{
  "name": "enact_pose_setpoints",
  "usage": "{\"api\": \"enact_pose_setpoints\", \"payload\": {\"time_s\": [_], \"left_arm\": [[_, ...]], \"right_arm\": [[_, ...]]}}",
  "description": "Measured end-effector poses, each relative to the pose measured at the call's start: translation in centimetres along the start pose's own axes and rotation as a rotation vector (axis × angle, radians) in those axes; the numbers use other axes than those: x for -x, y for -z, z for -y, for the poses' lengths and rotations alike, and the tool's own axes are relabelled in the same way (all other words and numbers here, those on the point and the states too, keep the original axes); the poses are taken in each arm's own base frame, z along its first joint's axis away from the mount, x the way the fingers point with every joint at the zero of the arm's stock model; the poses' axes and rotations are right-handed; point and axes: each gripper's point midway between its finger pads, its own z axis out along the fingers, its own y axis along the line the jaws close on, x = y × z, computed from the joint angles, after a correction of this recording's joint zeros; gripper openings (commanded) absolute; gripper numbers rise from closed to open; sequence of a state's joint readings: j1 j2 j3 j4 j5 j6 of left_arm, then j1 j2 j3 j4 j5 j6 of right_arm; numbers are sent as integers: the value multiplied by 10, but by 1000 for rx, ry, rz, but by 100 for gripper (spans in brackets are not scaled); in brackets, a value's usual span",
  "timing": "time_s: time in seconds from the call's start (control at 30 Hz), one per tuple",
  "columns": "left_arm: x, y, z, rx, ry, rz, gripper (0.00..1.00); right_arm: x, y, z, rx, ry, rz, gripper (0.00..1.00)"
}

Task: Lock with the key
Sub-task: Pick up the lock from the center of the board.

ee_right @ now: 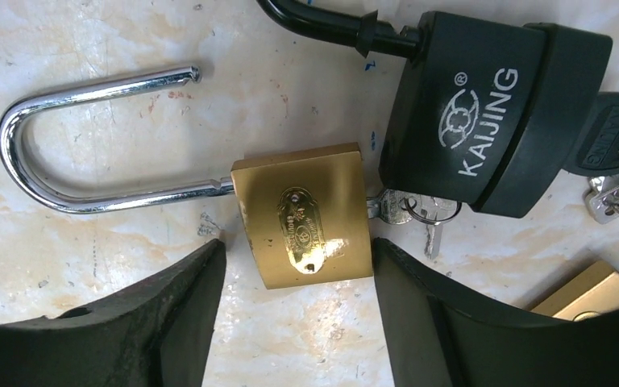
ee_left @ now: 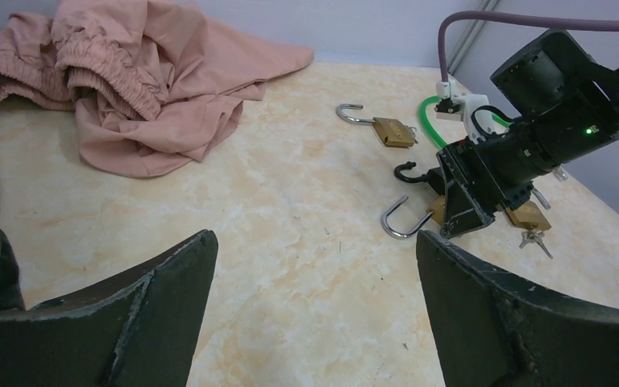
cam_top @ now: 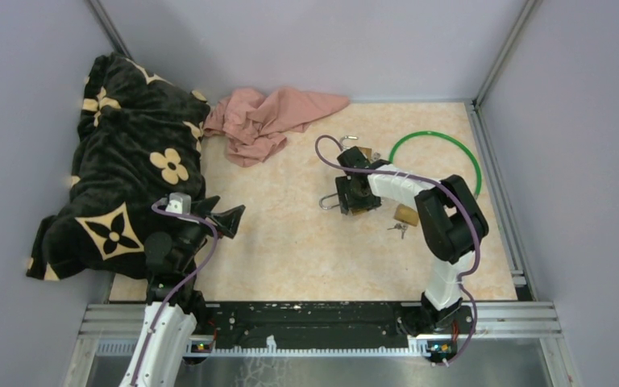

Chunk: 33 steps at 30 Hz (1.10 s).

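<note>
Marbled beige surface [cam_top: 290, 250], and the right end effector [ee_right: 298, 251] hangs spread astride the brass padlock [ee_right: 302, 216], one finger on each side of its body and neither clamping, with the open shackle reaching out past one finger. Best bet: centre up, close squarely on the sides, and spare the keys [ee_right: 407, 211] touching its base. The left end effector [ee_left: 316, 242] gapes wide, well apart.

We look down on a beige, marble-patterned tabletop [cam_top: 290, 250] filling the centre of the frame. Plain pale lilac-grey walls [cam_top: 306, 40] box it in at top, left and right. Aluminium posts [cam_top: 504, 48] slant in at the upper corners, and an aluminium rail [cam_top: 524, 321] crosses the bottom edge. The light is soft and even.
</note>
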<state>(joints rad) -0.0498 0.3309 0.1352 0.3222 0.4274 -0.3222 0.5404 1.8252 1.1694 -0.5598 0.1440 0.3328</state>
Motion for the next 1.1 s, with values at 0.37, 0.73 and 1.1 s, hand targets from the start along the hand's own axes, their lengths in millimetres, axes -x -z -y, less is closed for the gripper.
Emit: {"api": "enact_pose_setpoints", "payload": {"time_s": [0.37, 0.73, 1.1], "left_arm": [[-19, -1, 22, -141, -3, -94, 88], [-92, -34, 128, -745, -523, -458, 95], [-194, -54, 143, -997, -922, -496, 78]], "right_arm": [[8, -2, 5, 15, 12, 69, 0], [-40, 22, -15, 233, 53, 132, 0], [-71, 38, -44, 447, 14, 161, 0]]}}
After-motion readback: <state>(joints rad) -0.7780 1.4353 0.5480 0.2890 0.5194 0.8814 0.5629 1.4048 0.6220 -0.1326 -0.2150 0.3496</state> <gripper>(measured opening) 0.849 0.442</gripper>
